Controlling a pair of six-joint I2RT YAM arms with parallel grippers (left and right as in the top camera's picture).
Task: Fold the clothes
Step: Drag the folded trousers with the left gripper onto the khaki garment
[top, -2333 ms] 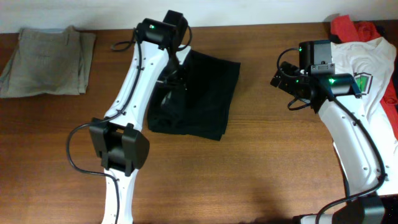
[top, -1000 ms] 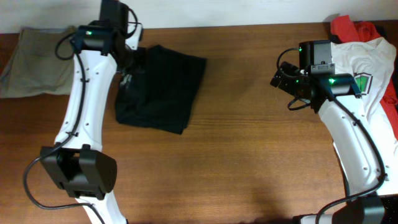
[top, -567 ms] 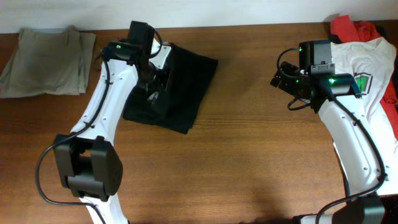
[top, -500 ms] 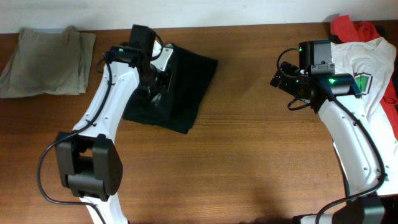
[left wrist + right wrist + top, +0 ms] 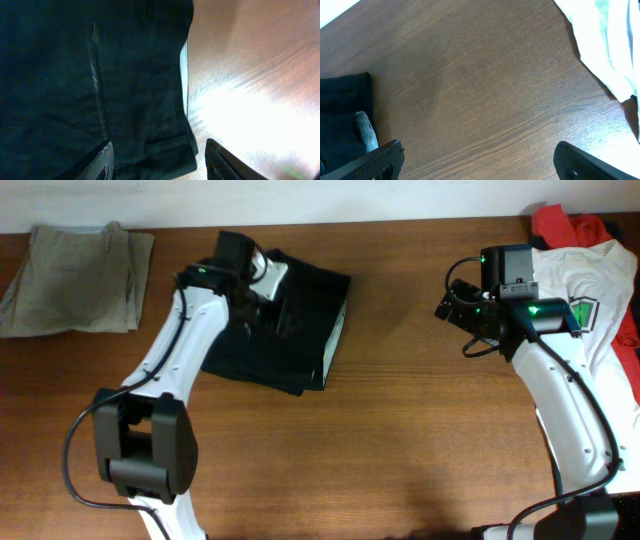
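Black garment [image 5: 300,352] lies folded on the bench [image 5: 400,450], upper centre-left. Pale lining [image 5: 184,65] peeks out along its right edge. Left end effector [image 5: 157,162] hovers well above the garment's middle, fingers apart, nothing pinched. Right end effector [image 5: 477,152] hangs over bare wood, fingers spread wide, near the white T-shirt [image 5: 600,290]. Khaki trousers [image 5: 75,265] lie folded far left.

Judgement: this fold looks close to finished, and the step in hand is letting go of the garment. Come down square on the hem, catch every layer, tuck the lining under, and avoid dragging the stack.
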